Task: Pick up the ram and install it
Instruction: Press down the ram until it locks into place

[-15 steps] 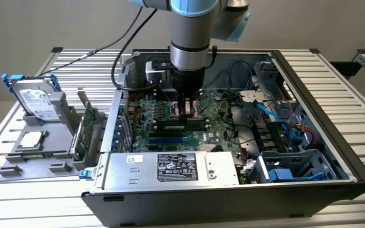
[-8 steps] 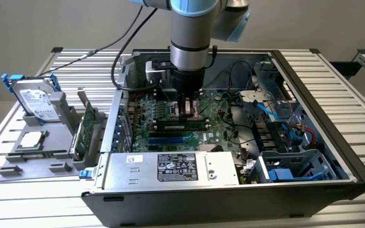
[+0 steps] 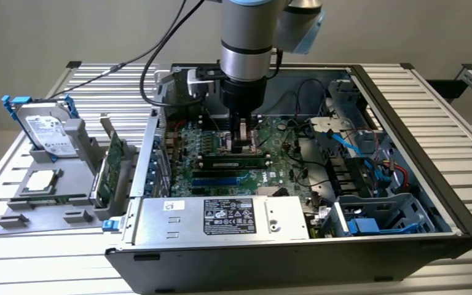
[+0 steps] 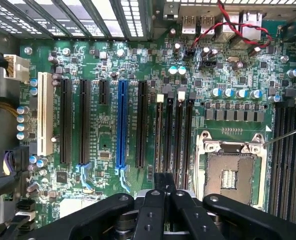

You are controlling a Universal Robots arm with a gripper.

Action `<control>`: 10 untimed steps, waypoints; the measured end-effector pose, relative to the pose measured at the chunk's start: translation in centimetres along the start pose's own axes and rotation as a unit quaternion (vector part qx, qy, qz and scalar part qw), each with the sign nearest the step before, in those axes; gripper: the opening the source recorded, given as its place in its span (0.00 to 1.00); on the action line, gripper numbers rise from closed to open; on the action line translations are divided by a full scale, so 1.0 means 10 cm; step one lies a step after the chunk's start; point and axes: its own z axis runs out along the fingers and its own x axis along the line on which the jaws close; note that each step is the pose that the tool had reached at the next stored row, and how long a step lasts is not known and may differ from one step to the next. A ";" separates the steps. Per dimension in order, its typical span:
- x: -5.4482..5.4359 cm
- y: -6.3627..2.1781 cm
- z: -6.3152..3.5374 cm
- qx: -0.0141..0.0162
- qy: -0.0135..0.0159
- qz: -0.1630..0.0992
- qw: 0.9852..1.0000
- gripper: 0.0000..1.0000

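Inside the open computer case [image 3: 400, 184], the gripper [image 3: 241, 145] hangs straight down over the green motherboard [image 3: 219, 153], its tips just above the memory slots [image 4: 174, 135]. The jaws are pressed together, and in the wrist view the black fingers [image 4: 164, 200] meet with only a thin dark edge between them; they hold nothing. A ram [image 3: 234, 163] stands upright in a slot just near of the tips, partly blocked by the gripper. The empty processor socket [image 4: 231, 172] sits beside the slots. On the exterior view's left, a grey tray [image 3: 47, 209] holds a hard drive [image 3: 43, 132], a silver processor chip [image 3: 41, 179] and an upright expansion card [image 3: 115, 161]. The power supply [image 3: 219, 218] hides the board's near edge.
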 end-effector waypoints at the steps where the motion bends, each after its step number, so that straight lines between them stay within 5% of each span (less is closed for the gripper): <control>1: 0.00 0.000 0.000 0.000 0.000 0.000 1.000 0.11; 10: 0.00 0.000 -0.001 0.000 -0.001 0.000 1.000 0.11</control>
